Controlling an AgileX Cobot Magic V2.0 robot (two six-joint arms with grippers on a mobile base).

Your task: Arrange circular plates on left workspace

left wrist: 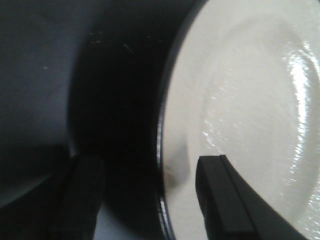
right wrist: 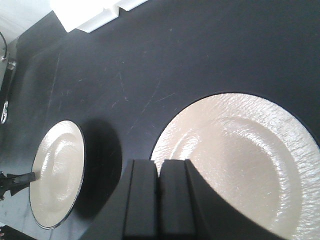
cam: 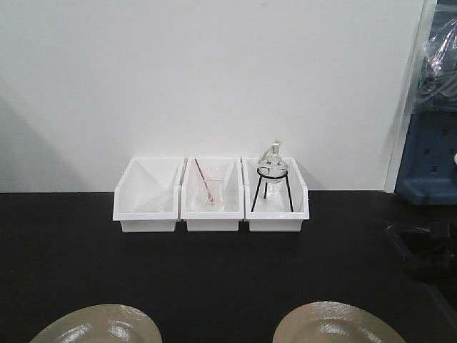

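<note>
The front view is evenly lit but soft, the wall [cam: 214, 71] bright above the black surface [cam: 214, 264]. The left wrist view is dim and blurred — the left fingers [left wrist: 220, 195] are dark smears, with glare streaking the left plate [left wrist: 240, 100] beyond them. The right wrist view is sharper — a broad shadow lies left of the right fingers [right wrist: 142, 200].

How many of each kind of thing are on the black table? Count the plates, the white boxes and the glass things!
Round beige plates: 2
White bins: 3
Glass vessels, a beaker and a round flask: 2
Total: 7
</note>
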